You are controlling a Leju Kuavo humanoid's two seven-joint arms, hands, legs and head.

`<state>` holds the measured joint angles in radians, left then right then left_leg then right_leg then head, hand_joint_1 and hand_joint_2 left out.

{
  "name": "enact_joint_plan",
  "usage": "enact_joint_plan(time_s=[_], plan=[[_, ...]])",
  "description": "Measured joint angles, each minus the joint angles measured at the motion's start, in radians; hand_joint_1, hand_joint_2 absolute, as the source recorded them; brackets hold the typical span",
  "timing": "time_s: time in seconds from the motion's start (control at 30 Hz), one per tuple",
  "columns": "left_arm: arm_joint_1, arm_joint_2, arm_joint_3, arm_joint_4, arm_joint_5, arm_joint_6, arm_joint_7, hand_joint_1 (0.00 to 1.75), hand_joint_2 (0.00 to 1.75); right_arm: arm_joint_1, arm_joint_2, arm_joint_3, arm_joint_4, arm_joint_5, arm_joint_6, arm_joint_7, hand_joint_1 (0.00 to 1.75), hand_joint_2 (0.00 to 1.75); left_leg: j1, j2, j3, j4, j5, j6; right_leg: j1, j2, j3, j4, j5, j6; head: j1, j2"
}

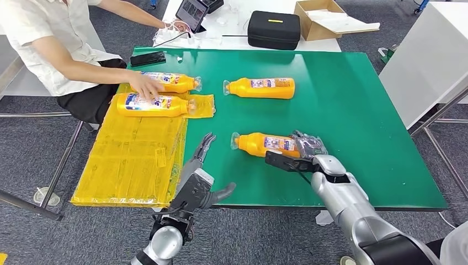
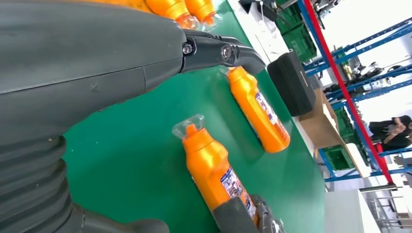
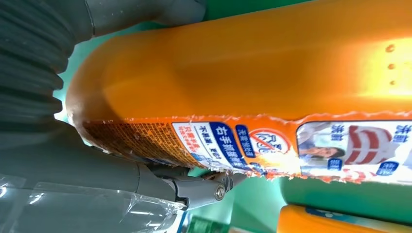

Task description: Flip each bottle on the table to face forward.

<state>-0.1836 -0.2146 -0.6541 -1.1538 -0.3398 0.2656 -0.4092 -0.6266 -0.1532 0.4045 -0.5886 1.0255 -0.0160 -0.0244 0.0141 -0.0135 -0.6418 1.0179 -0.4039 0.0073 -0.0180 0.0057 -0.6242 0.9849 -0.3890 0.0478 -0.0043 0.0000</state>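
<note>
Green table: far edge at 12 o'clock, yellow sheet draped over its 9 o'clock edge. Person at 10 o'clock, cut off by the frame; their hand hides part of one bottle. Four orange bottles counted, all lying flat: two on the sheet, far bottle at 12, near bottle at 5. Right hand grips the near bottle's base; fingers partly hidden. Left hand spread wide, holding nothing, at 7.
</note>
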Motion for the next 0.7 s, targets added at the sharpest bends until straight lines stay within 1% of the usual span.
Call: enact_joint_plan(time_s=[0.13,0.4,0.5,0.53,0.6,0.67,0.7], plan=[[-0.013,-0.001,-0.004,0.013,0.018,0.003,-0.016,0.0,1.75,-0.019,-0.011,-0.02,0.049,-0.04,0.017,-0.039,1.75,1.75,0.0,0.0,0.001,0.0,0.0,0.0,0.0,0.0,0.002,0.0,0.0,0.0,0.0,0.0],[-0.019,-0.007,-0.006,0.029,0.028,0.007,-0.02,0.0,1.75,-0.032,-0.014,-0.03,0.088,-0.044,0.017,-0.043,1.75,1.75,0.0,0.0,0.003,0.0,0.0,0.0,0.0,0.0,0.004,0.0,0.0,0.0,0.0,0.0],[-0.021,-0.008,-0.007,0.032,0.031,0.011,-0.023,0.0,1.75,-0.032,-0.014,-0.033,0.091,-0.063,0.017,-0.063,1.75,1.75,0.0,0.0,0.004,0.0,0.0,0.0,0.0,0.0,0.005,0.0,0.0,0.0,0.0,0.0],[-0.021,-0.008,-0.007,0.032,0.033,0.013,-0.026,0.0,1.75,-0.031,-0.014,-0.037,0.091,-0.082,0.018,-0.083,1.75,1.75,0.0,0.0,0.004,0.0,0.0,0.0,0.0,0.0,0.005,0.0,0.0,0.0,0.0,0.0],[-0.021,-0.008,-0.008,0.032,0.049,0.016,-0.039,0.0,1.75,-0.025,-0.015,-0.053,0.09,-0.155,0.033,-0.153,1.75,1.75,0.0,0.0,0.005,0.0,0.0,0.0,0.0,0.0,0.005,0.0,0.0,0.0,0.0,0.0],[-0.018,-0.009,-0.008,0.032,0.101,0.007,-0.055,0.0,1.75,-0.008,-0.017,-0.084,0.082,-0.253,0.05,-0.234,1.75,1.75,0.0,0.0,0.005,0.0,-0.001,0.0,0.0,0.0,0.006,0.0,0.0,0.0,0.0,0.0],[-0.015,-0.01,-0.007,0.032,0.138,-0.001,-0.059,0.0,1.75,0.002,-0.017,-0.098,0.074,-0.291,0.053,-0.262,1.75,1.75,0.0,0.0,0.005,0.0,-0.002,0.0,0.0,0.0,0.007,0.0,0.0,0.0,0.0,0.0]])
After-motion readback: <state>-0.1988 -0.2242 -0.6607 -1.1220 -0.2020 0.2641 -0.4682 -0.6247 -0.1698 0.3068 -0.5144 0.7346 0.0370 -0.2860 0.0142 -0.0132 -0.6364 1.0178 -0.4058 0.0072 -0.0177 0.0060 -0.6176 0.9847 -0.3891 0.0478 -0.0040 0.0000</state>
